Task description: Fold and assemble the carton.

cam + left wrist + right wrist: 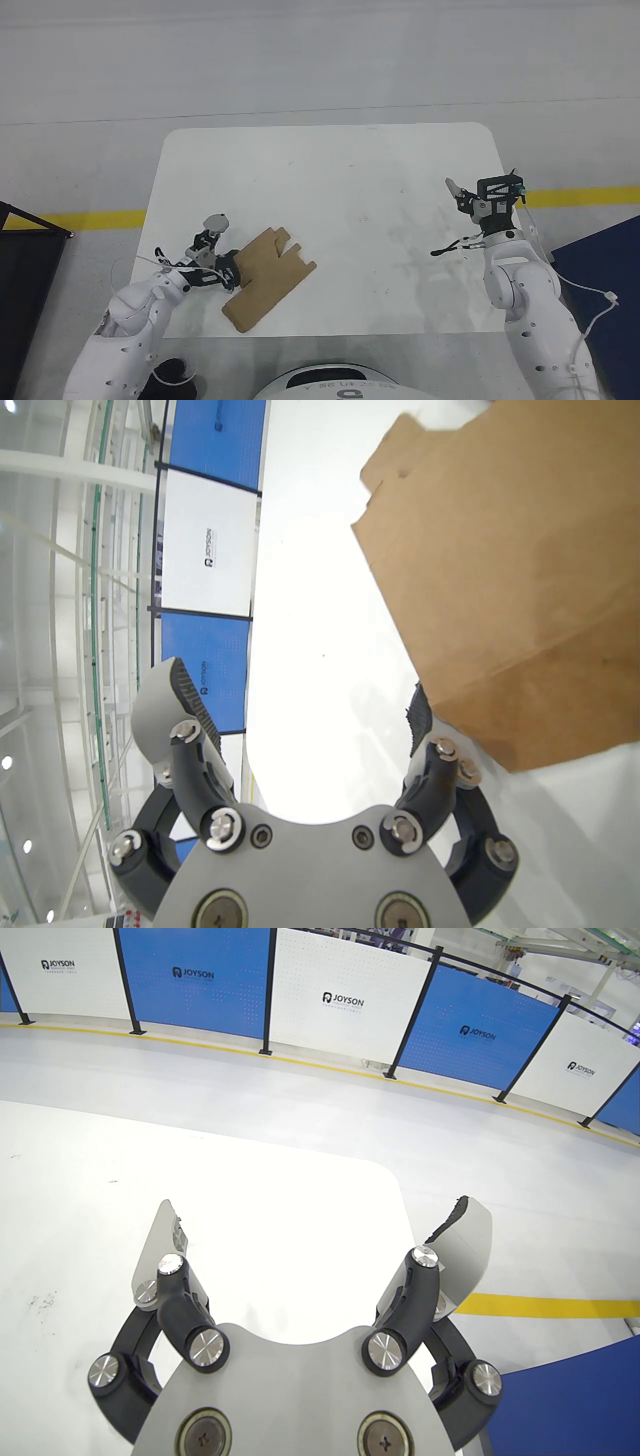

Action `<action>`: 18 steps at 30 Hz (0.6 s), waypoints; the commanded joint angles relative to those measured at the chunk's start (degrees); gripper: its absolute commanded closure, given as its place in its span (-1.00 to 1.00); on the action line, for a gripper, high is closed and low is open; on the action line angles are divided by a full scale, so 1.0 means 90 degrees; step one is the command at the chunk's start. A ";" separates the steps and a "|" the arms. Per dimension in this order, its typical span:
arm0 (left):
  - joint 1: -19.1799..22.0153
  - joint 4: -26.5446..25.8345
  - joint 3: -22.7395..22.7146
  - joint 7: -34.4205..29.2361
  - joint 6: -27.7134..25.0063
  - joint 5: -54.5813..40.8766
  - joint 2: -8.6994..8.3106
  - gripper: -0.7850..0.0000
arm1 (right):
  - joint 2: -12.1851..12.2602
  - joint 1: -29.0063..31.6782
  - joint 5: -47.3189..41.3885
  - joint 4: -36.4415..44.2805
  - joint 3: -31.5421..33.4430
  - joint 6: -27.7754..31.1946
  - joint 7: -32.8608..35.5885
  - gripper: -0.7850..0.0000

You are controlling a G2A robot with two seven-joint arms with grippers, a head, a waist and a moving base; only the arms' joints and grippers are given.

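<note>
A flat brown cardboard carton [264, 277] lies on the white table [350, 190] near its front left, reaching to the front edge. My left gripper [215, 247] is open at the carton's left edge. In the left wrist view the carton [505, 590] covers the tip of one finger [420, 715], while the other finger [175, 695] stands free; I cannot tell whether that finger touches the cardboard. My right gripper [482, 190] is open and holds nothing, hovering over the table's right edge [395, 1188], far from the carton.
A yellow line [90, 218] crosses the grey floor past both table sides. Blue and white fence panels [320, 993] stand beyond the table. A dark object [25, 290] sits on the floor at the left.
</note>
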State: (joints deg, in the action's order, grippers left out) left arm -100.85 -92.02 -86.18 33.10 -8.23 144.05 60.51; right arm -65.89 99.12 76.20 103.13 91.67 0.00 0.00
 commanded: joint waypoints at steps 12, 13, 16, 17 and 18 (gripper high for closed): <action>-0.0282 -0.0394 0.0167 0.1301 -0.0557 0.0896 -0.0199 -1.00 | 0.0000 0.0000 0.0000 0.0000 0.0000 0.0000 0.0000 -1.00; -0.0309 -0.0461 0.0207 0.1295 -0.0523 0.0963 -0.0205 -1.00 | 0.0000 0.0000 0.0000 0.0000 0.0000 0.0000 0.0000 -1.00; -0.0399 -0.0641 0.0282 0.1391 -0.0447 0.0986 -0.0222 -1.00 | 0.0000 0.0000 0.0000 0.0000 0.0000 0.0000 0.0000 -1.00; -0.0429 -0.0697 0.0299 0.1425 -0.0427 0.1025 -0.0232 -1.00 | 0.0000 0.0000 0.0000 0.0000 0.0000 0.0000 0.0000 -1.00; -0.0457 -0.0751 0.0319 0.1429 -0.0405 0.1107 -0.0242 -1.00 | 0.0000 0.0000 0.0000 0.0000 0.0000 0.0000 0.0000 -1.00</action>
State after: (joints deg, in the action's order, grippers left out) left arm -104.73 -98.36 -83.45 45.88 -12.04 153.37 58.41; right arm -65.89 99.12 76.20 103.13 91.67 0.00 0.00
